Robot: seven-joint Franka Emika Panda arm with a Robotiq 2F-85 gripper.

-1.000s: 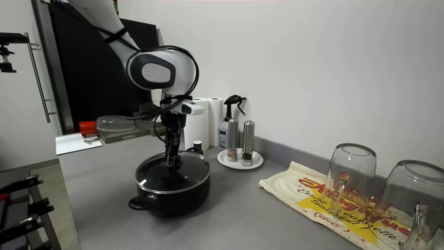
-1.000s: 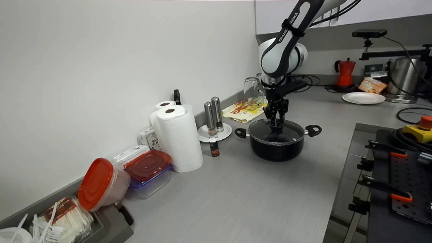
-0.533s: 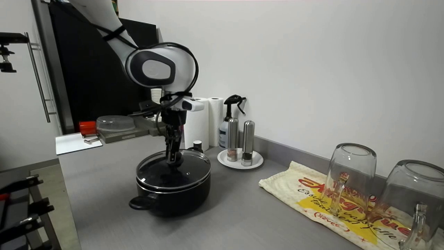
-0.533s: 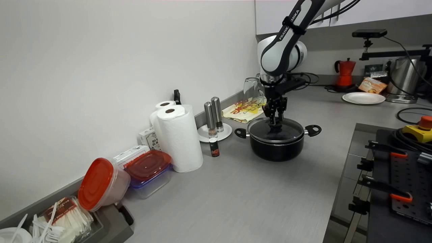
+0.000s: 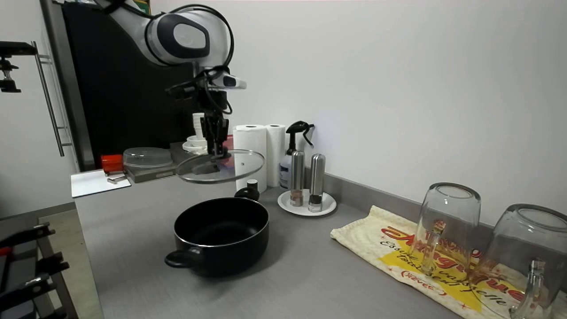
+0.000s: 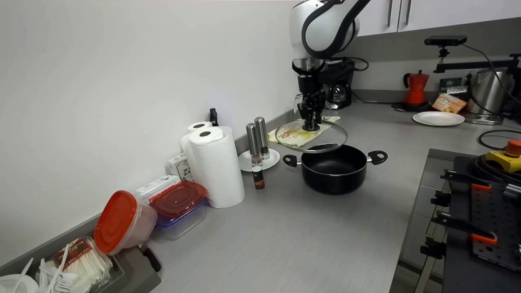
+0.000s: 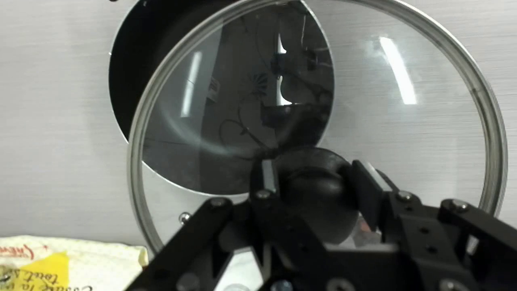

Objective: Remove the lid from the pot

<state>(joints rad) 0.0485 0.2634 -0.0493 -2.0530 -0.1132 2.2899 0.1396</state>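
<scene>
The lid [image 5: 248,167] is clear dark glass with a steel rim and a black centre knob. My gripper [image 5: 218,152] is shut on the knob and holds the lid in the air, slightly tilted. In the wrist view the fingers [image 7: 313,169] press on both sides of the knob, and the lid [image 7: 408,137] fills most of the picture. The black pot [image 5: 221,254] stands open on the counter, its inside bare. In an exterior view the lid [image 6: 291,140], in my gripper [image 6: 311,123], is above the pot [image 6: 333,181] and offset toward the wall, overlapping its rim in the picture.
Near the wall stand paper towel rolls [image 6: 217,171], two steel mills [image 5: 317,181] on a white plate [image 5: 330,206], a small spice bottle [image 6: 258,178] and a spray bottle [image 5: 285,170]. Glass mugs [image 5: 447,221] rest on a printed cloth [image 5: 367,226]. Red-lidded containers [image 6: 116,221] lie farther along.
The gripper has risen with the lid, from just on the pot to well above it, and moved toward the wall and paper towels. The pot has stayed in place and is now uncovered.
</scene>
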